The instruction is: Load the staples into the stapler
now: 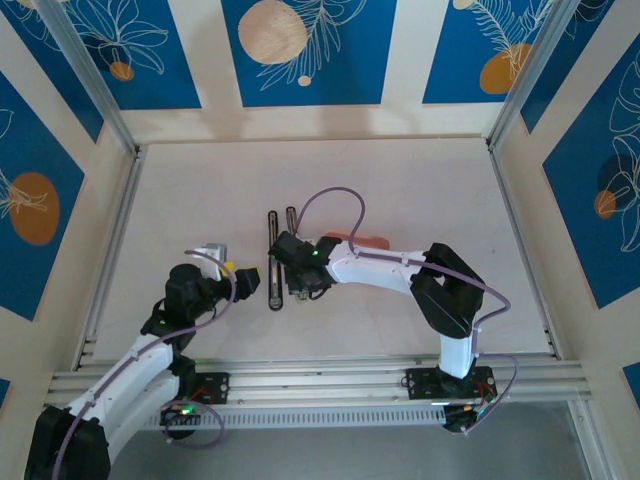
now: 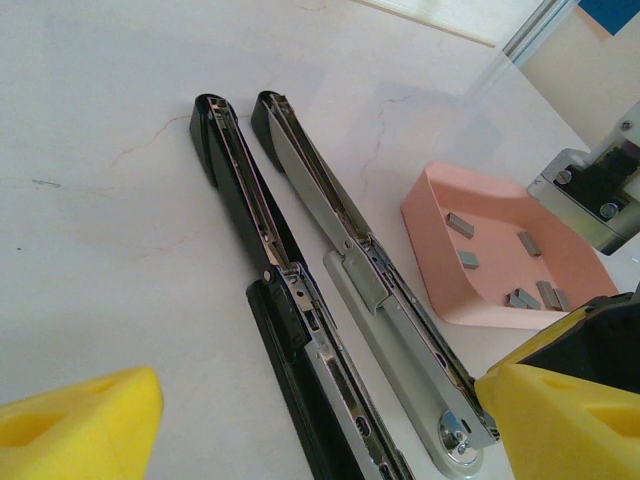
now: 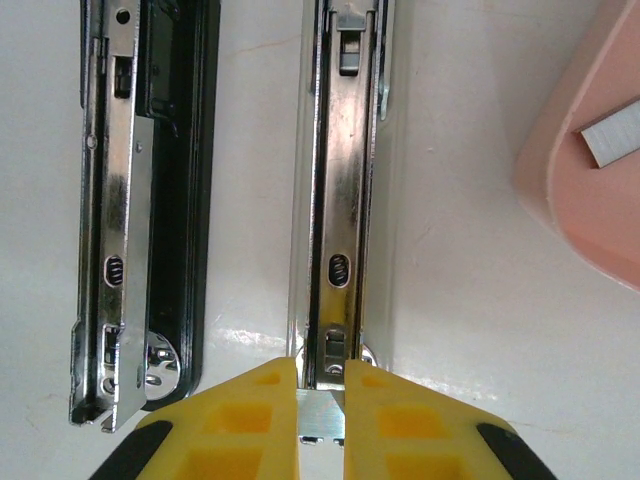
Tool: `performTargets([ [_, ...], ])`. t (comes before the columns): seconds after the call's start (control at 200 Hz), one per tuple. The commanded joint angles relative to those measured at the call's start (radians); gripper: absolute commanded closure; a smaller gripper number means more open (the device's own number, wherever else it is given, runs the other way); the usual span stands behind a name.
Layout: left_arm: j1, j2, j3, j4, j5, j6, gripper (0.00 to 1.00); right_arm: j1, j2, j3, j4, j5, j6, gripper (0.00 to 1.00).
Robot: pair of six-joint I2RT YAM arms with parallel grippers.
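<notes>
Two staplers lie folded open on the table as two long bars side by side. In the left wrist view these are a black bar (image 2: 262,268) and a white bar with a metal channel (image 2: 372,292). My right gripper (image 3: 320,400) is shut on a short grey strip of staples (image 3: 320,422), held right over the near end of the white bar's channel (image 3: 340,200). More staples (image 2: 522,298) lie loose in the pink tray (image 2: 438,268). My left gripper (image 2: 320,430) stands open just left of the staplers, its yellow fingers (image 2: 80,420) wide apart and holding nothing.
The pink tray (image 1: 362,240) sits just right of the staplers, partly under my right arm (image 1: 380,268). A staple (image 3: 612,135) shows at its edge (image 3: 560,190). Metal rails (image 1: 320,378) run along the table's near edge, with walls on three sides.
</notes>
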Motion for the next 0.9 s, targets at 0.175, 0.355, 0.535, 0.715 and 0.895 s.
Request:
performTargets([
  [0.175, -0.009, -0.010, 0.002, -0.006, -0.004, 0.017, 0.14, -0.009, 0.011, -0.017, -0.026, -0.002, 0.004, 0.86],
  [0.355, -0.009, -0.010, 0.001, -0.006, -0.003, 0.018, 0.15, -0.009, 0.025, -0.013, -0.021, -0.017, -0.001, 0.86],
  [0.535, -0.009, -0.010, 0.001, -0.006, -0.003, 0.018, 0.14, -0.007, 0.029, -0.015, -0.024, -0.027, -0.007, 0.86],
  [0.715, -0.009, -0.010, 0.000, -0.007, -0.004, 0.018, 0.15, -0.003, 0.027, -0.018, -0.038, -0.024, -0.013, 0.86],
  [0.895, -0.008, -0.010, 0.000, -0.006, -0.003, 0.018, 0.15, 0.006, 0.023, -0.018, -0.053, -0.016, -0.013, 0.86],
])
